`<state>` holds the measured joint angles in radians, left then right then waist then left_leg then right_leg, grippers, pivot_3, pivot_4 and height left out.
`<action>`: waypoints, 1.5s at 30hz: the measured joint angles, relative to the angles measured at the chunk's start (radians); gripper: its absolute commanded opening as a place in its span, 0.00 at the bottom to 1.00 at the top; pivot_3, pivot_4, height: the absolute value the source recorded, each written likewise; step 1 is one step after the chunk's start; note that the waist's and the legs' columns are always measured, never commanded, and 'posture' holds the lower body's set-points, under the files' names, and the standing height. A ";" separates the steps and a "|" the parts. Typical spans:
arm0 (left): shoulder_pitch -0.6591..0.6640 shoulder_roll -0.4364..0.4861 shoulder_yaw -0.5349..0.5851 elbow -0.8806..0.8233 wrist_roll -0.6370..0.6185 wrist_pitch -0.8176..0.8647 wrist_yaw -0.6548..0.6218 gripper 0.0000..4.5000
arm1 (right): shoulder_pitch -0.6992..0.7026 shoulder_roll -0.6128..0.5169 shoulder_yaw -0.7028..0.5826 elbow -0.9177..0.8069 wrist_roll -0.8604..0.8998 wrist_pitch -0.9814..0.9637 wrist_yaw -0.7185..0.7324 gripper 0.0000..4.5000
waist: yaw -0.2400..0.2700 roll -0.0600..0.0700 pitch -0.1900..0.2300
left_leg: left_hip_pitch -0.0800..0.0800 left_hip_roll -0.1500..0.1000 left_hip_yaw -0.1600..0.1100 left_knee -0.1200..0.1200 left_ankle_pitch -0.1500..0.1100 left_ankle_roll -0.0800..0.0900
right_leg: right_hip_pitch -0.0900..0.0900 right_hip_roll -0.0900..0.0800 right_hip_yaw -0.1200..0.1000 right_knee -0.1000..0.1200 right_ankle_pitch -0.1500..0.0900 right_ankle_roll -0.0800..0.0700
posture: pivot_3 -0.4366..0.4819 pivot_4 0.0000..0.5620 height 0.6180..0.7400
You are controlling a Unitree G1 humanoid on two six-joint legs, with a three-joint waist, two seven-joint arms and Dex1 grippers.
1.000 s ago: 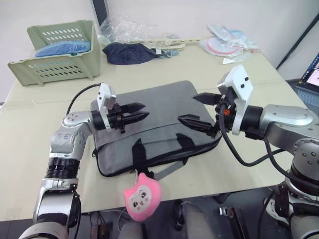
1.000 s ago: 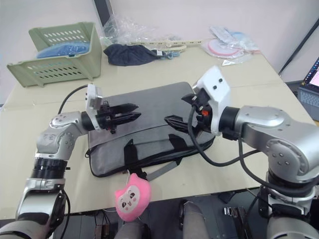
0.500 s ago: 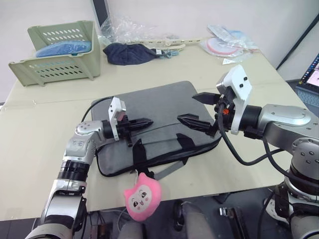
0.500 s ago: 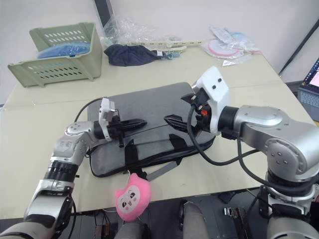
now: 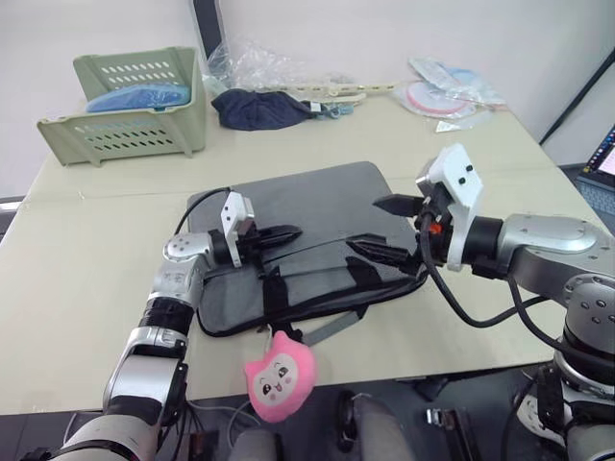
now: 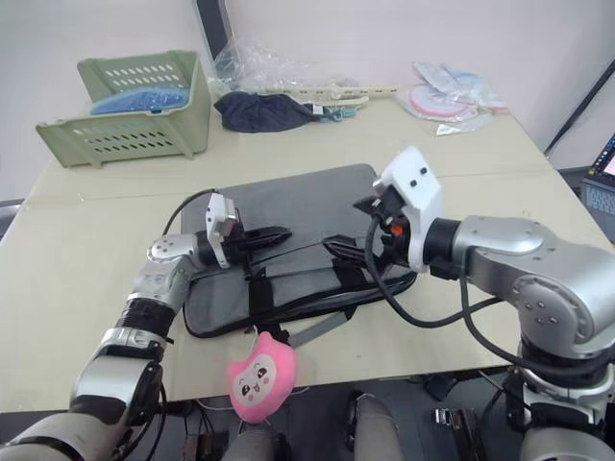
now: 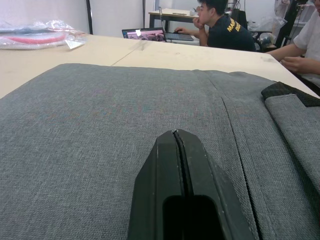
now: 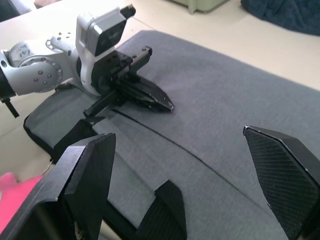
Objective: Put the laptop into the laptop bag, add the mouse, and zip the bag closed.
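At frame centre, we see the flat grey fabric laptop bag on the beige table. Our left end effector, fingers pressed together, rests low on it; our right end effector hovers spread wide over its right half.

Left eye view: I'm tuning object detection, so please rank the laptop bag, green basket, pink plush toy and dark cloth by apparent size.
1. laptop bag
2. green basket
3. pink plush toy
4. dark cloth

Of the last two, the toy lies nearer the camera.

grey laptop bag flat on table, black handles flopped toward near edge, zipper line across top
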<state>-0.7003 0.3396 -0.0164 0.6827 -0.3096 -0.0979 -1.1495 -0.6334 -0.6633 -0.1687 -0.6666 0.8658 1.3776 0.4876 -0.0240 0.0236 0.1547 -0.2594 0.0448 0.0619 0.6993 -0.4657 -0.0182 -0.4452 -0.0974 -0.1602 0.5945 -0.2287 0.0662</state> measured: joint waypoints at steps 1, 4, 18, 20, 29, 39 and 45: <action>0.003 -0.001 0.000 0.000 0.000 -0.004 -0.001 0.01 | 0.010 -0.001 -0.001 0.000 0.004 0.002 0.000 1.00 | 0.000 0.001 -0.001 | 0.000 0.000 0.000 0.000 0.000 0.000 | 0.000 0.000 0.000 0.000 0.000 0.000 | 0.48 0.27 1.00; 0.024 0.000 0.000 -0.007 0.000 -0.013 -0.008 0.01 | 0.061 0.010 -0.029 0.000 0.079 0.047 0.000 1.00 | -0.002 0.007 -0.007 | 0.002 0.000 0.000 -0.001 0.000 0.001 | 0.002 0.000 0.000 -0.001 0.000 0.000 | 0.48 0.27 1.00; 0.054 0.009 -0.002 -0.041 0.000 0.007 -0.014 0.01 | 0.143 0.077 -0.072 0.060 0.308 0.229 -0.030 1.00 | -0.003 0.014 -0.013 | 0.006 0.000 0.001 -0.004 -0.001 0.001 | 0.004 0.000 0.002 -0.002 0.000 0.000 | 0.48 0.27 1.00; 0.056 0.012 -0.002 -0.041 0.000 0.008 -0.014 0.01 | 0.165 0.093 -0.002 0.111 0.308 0.231 -0.046 1.00 | -0.004 0.013 -0.014 | 0.007 0.000 0.001 -0.005 -0.001 0.001 | 0.004 0.000 0.002 -0.002 0.000 0.000 | 0.48 0.27 1.00; 0.059 0.013 -0.002 -0.042 0.000 0.008 -0.014 0.01 | 0.090 0.172 0.132 0.285 0.302 0.232 -0.139 1.00 | -0.005 0.014 -0.015 | 0.008 0.000 0.001 -0.005 -0.001 0.001 | 0.005 0.000 0.002 -0.002 0.000 0.000 | 0.48 0.27 1.00; 0.067 0.016 -0.002 -0.058 0.000 0.013 -0.008 0.01 | 0.058 0.066 0.305 0.240 0.202 0.086 0.031 1.00 | -0.006 0.014 -0.015 | 0.008 0.000 0.001 -0.007 -0.001 0.001 | 0.005 0.001 0.001 -0.004 0.000 0.000 | 0.48 0.27 1.00; 0.067 0.018 -0.002 -0.061 0.000 0.021 -0.007 0.01 | 0.036 0.012 0.434 0.210 0.055 -0.157 0.239 1.00 | -0.007 0.013 -0.015 | 0.009 0.000 0.002 -0.007 -0.001 0.001 | 0.005 0.000 0.001 -0.004 0.000 0.000 | 0.48 0.27 1.00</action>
<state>-0.6330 0.3578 -0.0187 0.6221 -0.3095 -0.0767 -1.1566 -0.5975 -0.6511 0.2650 -0.4570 0.9208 1.2206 0.7270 -0.0309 0.0369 0.1398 -0.2509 0.0449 0.0635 0.6921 -0.4665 -0.0172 -0.4407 -0.0969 -0.1592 0.5907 -0.2289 0.0658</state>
